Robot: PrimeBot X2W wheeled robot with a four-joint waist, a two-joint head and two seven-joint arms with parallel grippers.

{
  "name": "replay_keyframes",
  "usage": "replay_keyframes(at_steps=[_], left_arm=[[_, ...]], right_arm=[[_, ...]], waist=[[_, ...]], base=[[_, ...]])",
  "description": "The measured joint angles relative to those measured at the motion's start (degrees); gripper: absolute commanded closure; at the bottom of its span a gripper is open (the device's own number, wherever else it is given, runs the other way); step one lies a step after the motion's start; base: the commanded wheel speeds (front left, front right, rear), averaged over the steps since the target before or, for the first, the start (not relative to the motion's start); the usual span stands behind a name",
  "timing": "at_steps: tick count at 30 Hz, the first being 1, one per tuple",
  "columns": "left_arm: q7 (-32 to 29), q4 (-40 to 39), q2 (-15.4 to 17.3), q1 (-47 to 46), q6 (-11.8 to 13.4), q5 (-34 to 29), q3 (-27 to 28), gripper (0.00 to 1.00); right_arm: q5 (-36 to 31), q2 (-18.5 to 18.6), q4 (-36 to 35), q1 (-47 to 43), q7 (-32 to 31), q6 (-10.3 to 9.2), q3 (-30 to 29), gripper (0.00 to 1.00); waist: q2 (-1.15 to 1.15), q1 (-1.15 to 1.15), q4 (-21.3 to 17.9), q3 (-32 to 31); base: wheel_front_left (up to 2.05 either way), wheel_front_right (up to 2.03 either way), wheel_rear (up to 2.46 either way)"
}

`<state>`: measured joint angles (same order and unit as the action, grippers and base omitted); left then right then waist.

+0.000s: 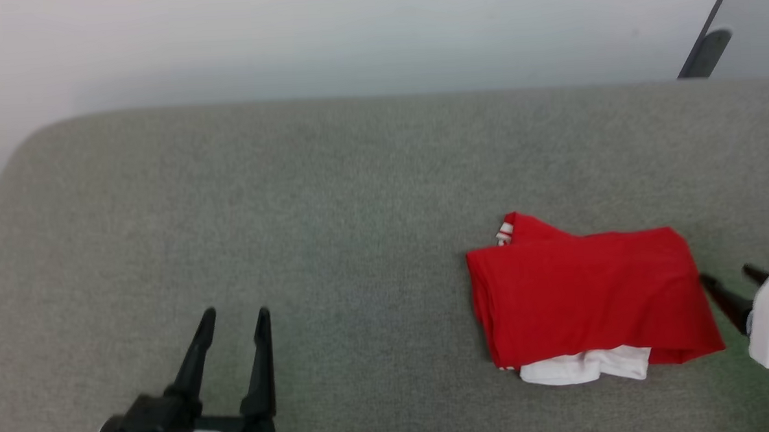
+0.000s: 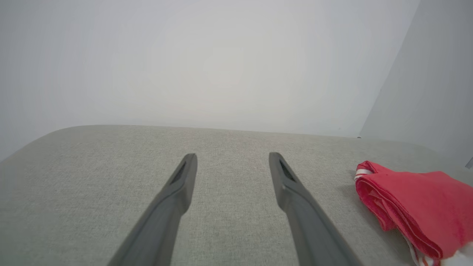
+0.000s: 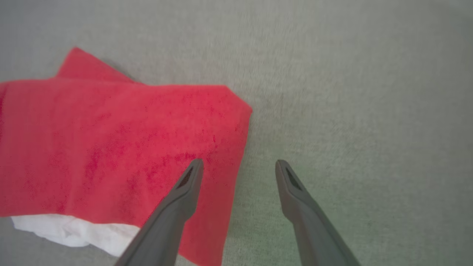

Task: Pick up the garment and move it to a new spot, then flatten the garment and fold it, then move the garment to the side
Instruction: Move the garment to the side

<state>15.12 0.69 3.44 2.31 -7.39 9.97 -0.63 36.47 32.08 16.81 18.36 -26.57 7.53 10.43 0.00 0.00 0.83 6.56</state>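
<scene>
While the garment (image 1: 589,291) lies folded on the grey tabletop (image 1: 332,199), right of centre in my head view, both my pincers are empty. It is a rough red rectangle with its layered fold edge facing left. A white sleeve (image 1: 586,366) pokes out from under the near edge, and a bit of red-and-white striped trim (image 1: 504,232) shows at the far left corner. No lettering or number can be seen on the upturned side.

My right pincer (image 1: 726,274) comes in from the right edge of the head view, its fingers spread apart and pointing at the garment's right side. In the right wrist view one finger (image 3: 184,192) sits over the red cloth just inside that edge and the other (image 3: 292,188) over bare tabletop just beside it. I cannot tell whether either touches down.

My left pincer (image 1: 235,311) is at the lower left, well apart from the garment, fingers open over bare tabletop. A pale wall (image 1: 351,35) runs behind the tabletop's far edge.
</scene>
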Motion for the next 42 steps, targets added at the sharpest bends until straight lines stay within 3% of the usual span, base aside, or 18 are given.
replay_keyframes(at_steps=[3, 6, 15, 16, 17, 18, 19, 26, 31, 37, 42], left_arm=[[0.00, 0.48, -0.12, -2.07, 0.00, 0.00, -0.65, 0.00], [0.00, 0.58, -0.24, -4.25, 0.00, 0.02, -0.77, 0.00], [0.00, 0.87, -0.36, -8.14, 0.00, -0.44, -1.31, 0.00], [0.01, 0.93, -0.37, -8.51, 0.00, -0.48, -1.40, 0.00], [0.00, 1.03, -0.35, -8.95, 0.00, -0.55, -1.54, 0.00], [0.00, 1.07, -0.26, -9.34, 0.00, -0.68, -1.66, 0.00], [0.01, 1.14, -0.12, -9.76, 0.00, -0.79, -1.79, 0.00], [0.01, 1.33, 2.42, -13.84, 0.00, -1.37, -3.56, 0.00], [0.00, 1.78, 5.84, -19.51, 0.00, -1.93, -6.90, 0.00], [0.01, 3.93, 9.48, -30.79, 0.00, -2.41, -13.25, 0.00], [0.01, 5.35, 10.87, -40.45, 0.00, -2.32, -16.56, 0.00]], right_arm=[[4.03, 0.96, 2.24, 3.83, -10.16, -0.01, 2.88, 0.00], [6.53, 1.21, 4.32, 8.65, -15.36, -0.01, 4.17, 0.00], [7.35, 0.66, 9.37, 15.33, -18.41, 0.03, 9.12, 0.00], [7.72, 0.74, 9.34, 15.72, -17.71, 0.03, 9.62, 0.22], [8.09, 0.85, 9.18, 16.08, -16.61, 0.03, 10.00, 0.65], [8.49, 0.86, 9.15, 16.39, -15.27, 0.03, 10.34, 0.87], [9.07, 0.85, 9.14, 16.61, -14.06, 0.03, 10.59, 1.00], [12.07, 1.00, 7.66, 17.45, -3.67, 0.26, 12.37, 1.00], [13.46, 5.75, 9.13, 17.40, 5.13, 0.01, 9.29, 1.00], [13.94, 10.77, 14.00, 18.97, 13.16, 0.00, 5.39, 1.00], [12.58, 12.18, 21.23, 24.78, 19.94, 0.00, 3.13, 1.00]], waist=[[0.00, 0.00, 0.26, 2.24], [0.00, 0.00, 0.47, 4.63], [0.00, 0.00, 0.81, 11.33], [0.00, 0.00, 0.76, 11.94], [0.00, 0.00, 0.67, 12.54], [0.00, 0.00, 0.53, 13.09], [0.00, 0.00, 0.29, 13.58], [0.00, 0.00, -3.64, 15.44], [0.00, 0.00, -7.87, 16.80], [0.00, 0.00, -12.55, 19.84], [0.00, 0.00, -14.99, 23.71]], base=[[0.00, 0.00, 0.00], [0.00, 0.00, 0.00], [0.00, 0.00, 0.00], [0.00, 0.00, 0.00], [0.00, 0.00, 0.00], [0.00, 0.00, 0.00], [0.00, 0.00, 0.00], [0.00, 0.00, 0.00], [0.00, 0.00, 0.00], [0.00, 0.00, 0.00], [0.00, 0.00, 0.00]])
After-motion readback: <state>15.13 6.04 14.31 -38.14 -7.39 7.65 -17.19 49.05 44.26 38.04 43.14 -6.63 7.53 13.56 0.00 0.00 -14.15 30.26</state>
